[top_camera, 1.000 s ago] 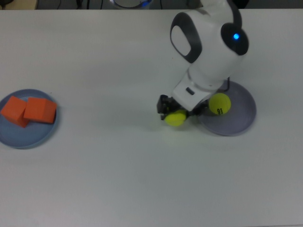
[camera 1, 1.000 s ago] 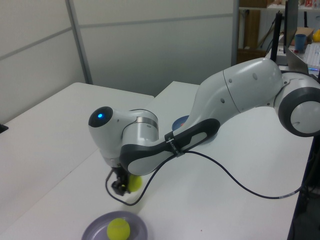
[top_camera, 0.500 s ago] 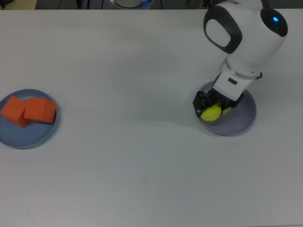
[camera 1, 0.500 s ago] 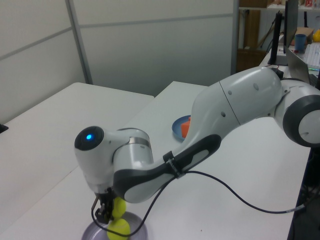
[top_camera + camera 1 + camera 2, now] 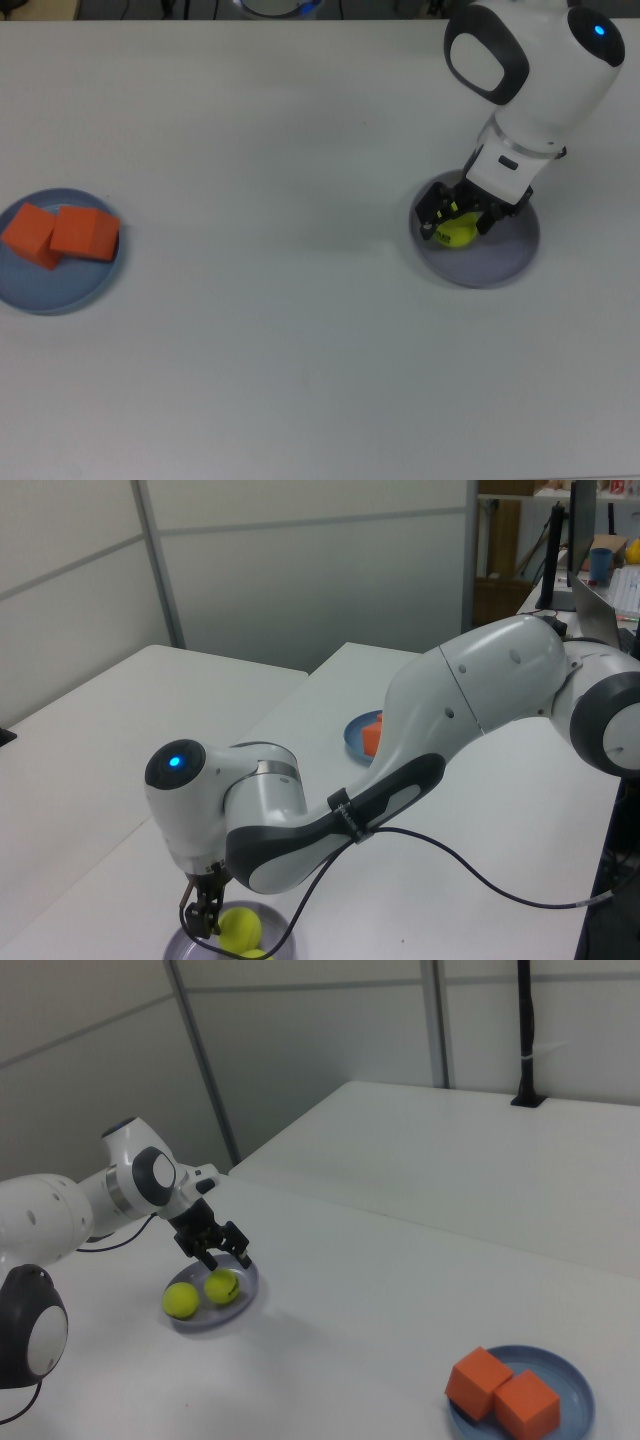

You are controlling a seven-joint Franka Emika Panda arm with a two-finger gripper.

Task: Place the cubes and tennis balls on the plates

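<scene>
- Tennis balls (image 5: 203, 1293) both lie on the lavender plate (image 5: 247, 1296), cubes (image 5: 502, 1392) on the blue plate (image 5: 575, 1400).
- Gripper (image 5: 221, 1250) hangs spread above them, having let go, holding nothing.

Two tennis balls (image 5: 203, 1293) are seen side by side on the lavender plate (image 5: 245, 1298). The gripper (image 5: 221, 1249) is held just above the one nearer the right view's right, fingers spread. Two orange cubes (image 5: 502, 1393) are set touching on the blue plate (image 5: 575, 1390).
</scene>
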